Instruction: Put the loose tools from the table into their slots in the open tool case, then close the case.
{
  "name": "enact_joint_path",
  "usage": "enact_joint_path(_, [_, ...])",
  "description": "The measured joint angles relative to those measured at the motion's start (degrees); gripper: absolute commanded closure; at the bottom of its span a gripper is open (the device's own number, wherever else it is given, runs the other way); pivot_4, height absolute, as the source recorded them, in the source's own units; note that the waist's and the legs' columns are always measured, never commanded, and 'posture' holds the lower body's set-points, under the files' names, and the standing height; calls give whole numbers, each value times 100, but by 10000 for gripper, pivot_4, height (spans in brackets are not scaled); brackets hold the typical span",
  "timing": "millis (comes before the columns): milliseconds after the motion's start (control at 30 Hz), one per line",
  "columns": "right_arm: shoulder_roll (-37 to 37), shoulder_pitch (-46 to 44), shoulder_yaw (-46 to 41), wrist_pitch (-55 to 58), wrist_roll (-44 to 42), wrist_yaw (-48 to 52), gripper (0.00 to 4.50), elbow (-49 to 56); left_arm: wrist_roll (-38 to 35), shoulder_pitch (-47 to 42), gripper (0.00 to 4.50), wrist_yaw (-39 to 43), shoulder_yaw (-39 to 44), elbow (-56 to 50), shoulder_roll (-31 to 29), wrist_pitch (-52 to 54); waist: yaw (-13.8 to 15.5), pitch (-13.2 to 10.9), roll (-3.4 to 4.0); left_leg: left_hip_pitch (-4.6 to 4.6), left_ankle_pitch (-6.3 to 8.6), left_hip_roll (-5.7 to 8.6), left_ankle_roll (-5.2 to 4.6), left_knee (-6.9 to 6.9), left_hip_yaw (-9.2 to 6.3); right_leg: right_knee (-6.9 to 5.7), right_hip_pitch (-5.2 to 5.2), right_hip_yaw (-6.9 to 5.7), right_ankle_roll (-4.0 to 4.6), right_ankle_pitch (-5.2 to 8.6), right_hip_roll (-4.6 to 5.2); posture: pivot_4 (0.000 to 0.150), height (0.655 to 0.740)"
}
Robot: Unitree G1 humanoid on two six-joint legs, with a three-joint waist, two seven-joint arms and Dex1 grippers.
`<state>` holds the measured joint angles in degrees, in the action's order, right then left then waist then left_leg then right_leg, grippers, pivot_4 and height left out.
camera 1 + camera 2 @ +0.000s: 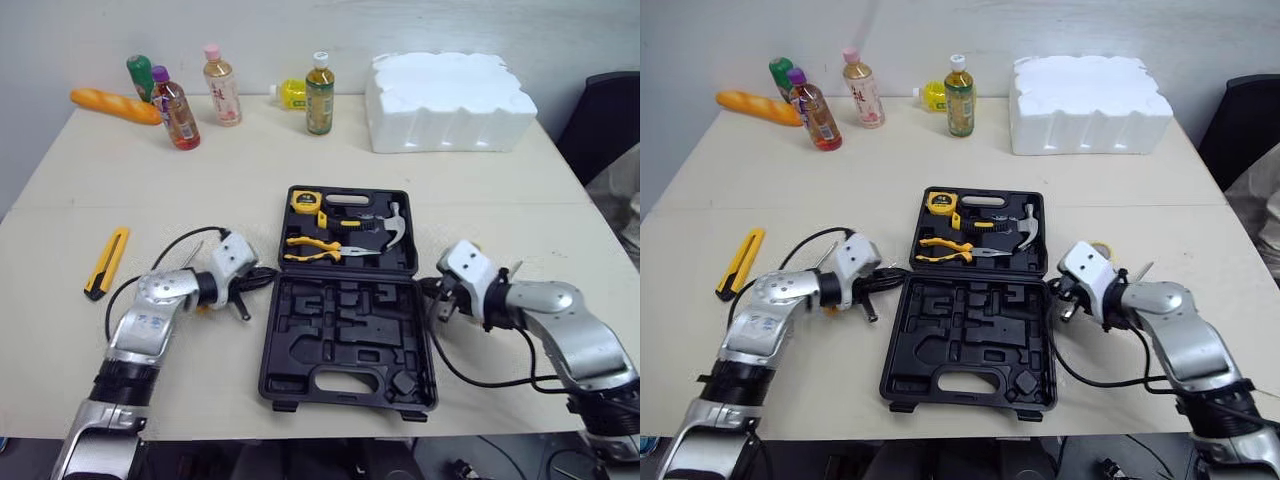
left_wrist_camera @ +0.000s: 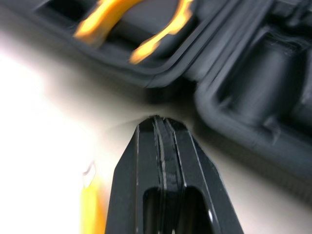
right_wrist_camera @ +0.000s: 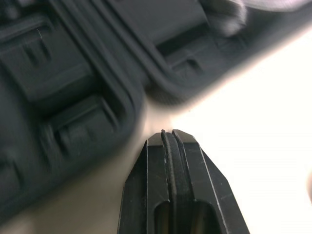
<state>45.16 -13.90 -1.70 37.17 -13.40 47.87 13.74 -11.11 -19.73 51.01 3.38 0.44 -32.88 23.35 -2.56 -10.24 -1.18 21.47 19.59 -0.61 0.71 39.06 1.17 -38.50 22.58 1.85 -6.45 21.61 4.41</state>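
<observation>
- Left eye view: the labels on the bottles (image 1: 221, 88) at the far edge of the bench (image 1: 150, 190) are too small to read.
- The black case (image 1: 345, 330) lies open and flat at mid-bench. Its far half holds a yellow tape measure (image 1: 304, 202), yellow-handled pliers (image 1: 315, 248) and a hammer (image 1: 385, 228). Its near half shows bare moulded slots.
- The left pincer (image 2: 162, 127) has its fingers pressed together, gripping nothing. It sits just beside the case's left edge, near the hinge.
- The right pincer (image 3: 168, 136) is likewise closed on nothing. It is just beside the case's right edge, near the hinge.
- A yellow knife (image 1: 106, 262) lies loose on the bench, well to the left of the left pincer.
- The bench is pale and matt. A white foam block (image 1: 447, 100) and a bread loaf (image 1: 113, 105) stand at the back, against a light wall (image 1: 300, 25). A dark chair (image 1: 610, 110) is at the right.
</observation>
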Motion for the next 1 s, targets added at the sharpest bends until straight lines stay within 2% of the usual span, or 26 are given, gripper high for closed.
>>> enact_joint_path(33, [29,76,-134,29,-57,28,45000,38,-115,72,41730,55,128,-63,-47,35,2,0,0,1,0,-1,0,0,-1,1,0,-1,0,0,0,1500,7400])
enact_joint_path(67, [106,307,-575,155,-338,145,45000,180,-572,283,38479,264,499,-315,-225,295,21,-2,0,4,1,-1,1,0,-5,6,-1,-4,0,0,2,1500,7400])
enact_joint_path(167, [387,1090,-1923,502,-1083,577,35755,656,-1606,1065,27233,913,1592,-874,-986,956,53,-2,3,-9,7,-3,3,-12,-17,40,-24,-12,2,1,2,1500,7400])
enact_joint_path(233, [558,1489,-2637,673,-1377,792,26029,779,-2007,1424,18235,1129,2118,-925,-1271,1219,86,-4,8,-36,13,-3,-8,-14,-27,65,-65,-22,8,-4,4,1500,7400])
enact_joint_path(300, [797,2052,-3280,757,-1479,1061,16795,727,-1989,1891,9700,1213,2536,-688,-1566,1122,102,-5,11,-73,38,-2,-46,-26,-41,92,-116,-35,9,-4,7,1500,7400])
enact_joint_path(367, [1005,2654,-3971,722,-1409,1305,5673,377,-1844,2225,379,1225,3059,-69,-1850,946,120,-5,8,-91,46,1,-56,-51,-45,119,-137,-42,16,-7,13,1500,7400])
enact_joint_path(400, [1030,2774,-4104,678,-1359,1352,808,292,-1816,2262,0,1228,3200,94,-1932,916,121,-4,2,-94,46,4,-57,-68,-45,127,-138,-43,19,-9,16,1500,7400])
enact_joint_path(433, [1052,2952,-4300,605,-1306,1425,213,159,-1799,2264,0,1252,3390,419,-2091,828,118,-2,-1,-97,44,3,-55,-84,-46,142,-139,-47,25,-15,15,1500,7400])
enact_joint_path(500, [1075,3282,-4778,371,-1192,1569,213,-253,-1480,2238,0,1192,3820,1843,-2681,126,90,-3,6,-105,40,2,-49,-113,-43,156,-134,-52,30,-19,14,1500,7400])
enact_joint_path(533, [1075,3299,-4818,358,-1180,1574,213,-294,-1440,2238,0,1172,3858,1941,-2712,67,86,-3,8,-106,40,2,-49,-115,-41,157,-134,-51,30,-19,14,1500,7400])
enact_joint_path(633, [1136,3360,-5092,-107,-1010,1641,213,-985,-989,2233,0,1116,3805,3204,-3018,-950,51,-1,18,-113,40,2,-50,-138,-10,160,-121,-32,30,-19,15,1500,7400])
enact_joint_path(833, [1482,3317,-5138,-978,-709,1716,213,-2104,-668,1760,0,1162,3475,4793,-3298,-1852,49,-1,6,-116,38,-4,-46,-143,0,149,-108,-30,30,-19,14,1500,7400])
enact_joint_path(1000, [1477,3287,-4991,-1245,-677,1680,213,-2207,-653,1553,0,1215,3346,5147,-3362,-2089,49,-2,10,-116,38,-5,-45,-144,6,142,-104,-27,30,-19,16,1500,7400])
